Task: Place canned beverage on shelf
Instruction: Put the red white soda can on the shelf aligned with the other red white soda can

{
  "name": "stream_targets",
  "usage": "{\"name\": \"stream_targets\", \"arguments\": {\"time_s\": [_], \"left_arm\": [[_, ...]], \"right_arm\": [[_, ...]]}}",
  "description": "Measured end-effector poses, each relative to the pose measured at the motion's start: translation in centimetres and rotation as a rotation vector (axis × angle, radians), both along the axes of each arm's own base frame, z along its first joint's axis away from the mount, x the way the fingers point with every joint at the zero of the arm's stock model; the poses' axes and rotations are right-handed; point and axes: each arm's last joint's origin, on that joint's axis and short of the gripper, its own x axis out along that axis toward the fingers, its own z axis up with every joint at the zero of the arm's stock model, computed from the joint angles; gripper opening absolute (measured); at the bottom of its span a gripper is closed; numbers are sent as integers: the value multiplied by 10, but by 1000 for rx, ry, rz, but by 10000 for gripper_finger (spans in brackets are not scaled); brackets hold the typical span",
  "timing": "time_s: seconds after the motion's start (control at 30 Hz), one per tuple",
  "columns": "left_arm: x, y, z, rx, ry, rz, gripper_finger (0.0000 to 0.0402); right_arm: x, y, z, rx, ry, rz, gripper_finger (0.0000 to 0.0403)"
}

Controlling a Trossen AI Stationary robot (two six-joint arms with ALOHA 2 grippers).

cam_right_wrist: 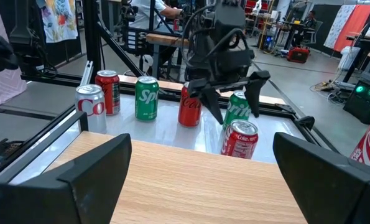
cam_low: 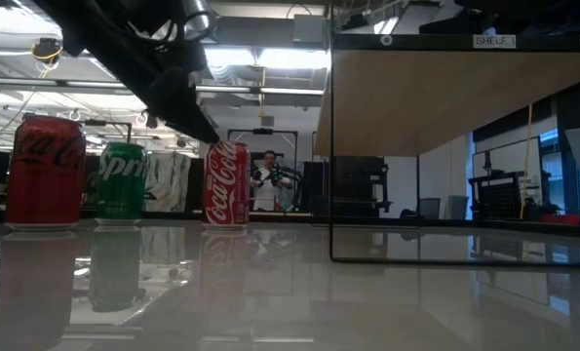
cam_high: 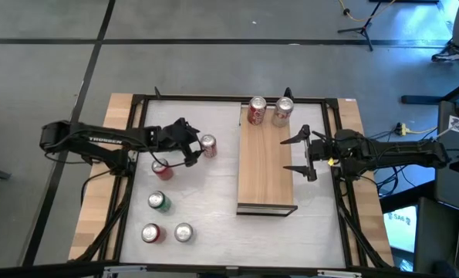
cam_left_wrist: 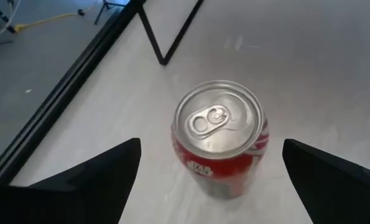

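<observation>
High view: the left gripper [cam_high: 192, 151] hangs with its fingers spread wide, just short of a red cola can [cam_high: 208, 145] standing upright on the white table [cam_high: 206, 216] left of the shelf [cam_high: 264, 166]. Nothing is gripped. Two cans [cam_high: 269, 111] stand at the shelf's far end. The right gripper [cam_high: 300, 154] waits over the shelf's right edge, fingers apart and empty

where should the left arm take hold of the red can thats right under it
Grip the red can around its round side wall, coming in at a slant from the left. It stands upright, top facing the wrist camera, with the left gripper open and its jaws on opposite sides, and the can stands clear of the other cans.
</observation>
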Motion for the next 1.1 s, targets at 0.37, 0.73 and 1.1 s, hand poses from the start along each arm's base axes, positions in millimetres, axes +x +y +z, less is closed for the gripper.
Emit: {"name": "stream_targets", "arguments": {"time_s": [0.37, 0.73, 1.1], "left_arm": [[17, 11, -21, -13, 22, 24, 380], [31, 22, -42, -103, 17, -41, 380], [33, 17, -45, -113, 27, -65, 380]], "right_arm": [[0, 0, 0, 0, 0, 0, 386], [0, 0, 0, 0, 0, 0, 386], [0, 0, 0, 0, 1, 0, 386]]}}
